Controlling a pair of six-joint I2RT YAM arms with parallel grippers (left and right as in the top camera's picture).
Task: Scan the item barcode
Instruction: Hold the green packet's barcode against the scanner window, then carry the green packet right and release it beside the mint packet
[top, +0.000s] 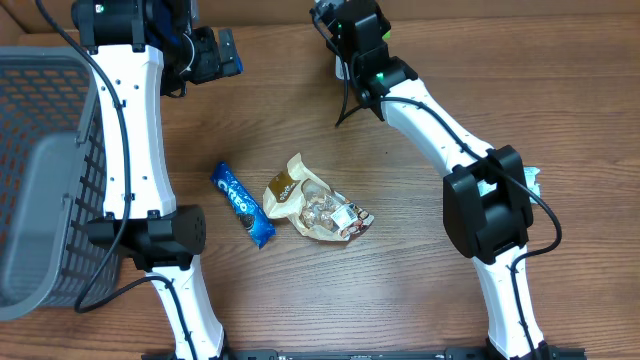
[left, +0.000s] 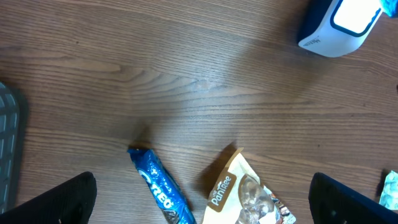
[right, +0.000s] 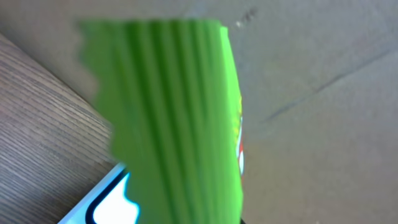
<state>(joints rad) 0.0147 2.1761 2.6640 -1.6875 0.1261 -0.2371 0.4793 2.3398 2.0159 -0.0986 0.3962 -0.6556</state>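
Observation:
A green packet (right: 168, 118) fills the right wrist view, held close to the camera with my right gripper (top: 350, 25) shut on it; the fingers themselves are hidden behind it. Just below it glows the white and blue barcode scanner (right: 106, 205), which also shows at the table's far edge (top: 343, 68) and in the left wrist view (left: 339, 25). My left gripper (top: 230, 55) hangs open and holds nothing, high over the table at the back left. Its dark fingertips (left: 59, 202) frame the items below.
A blue Oreo pack (top: 243, 205) and a tan PanTree snack bag (top: 315, 205) lie side by side mid-table, both in the left wrist view (left: 163, 191) (left: 245, 193). A grey mesh basket (top: 45, 180) stands at the left edge. A small teal thing (top: 530, 180) lies by the right arm.

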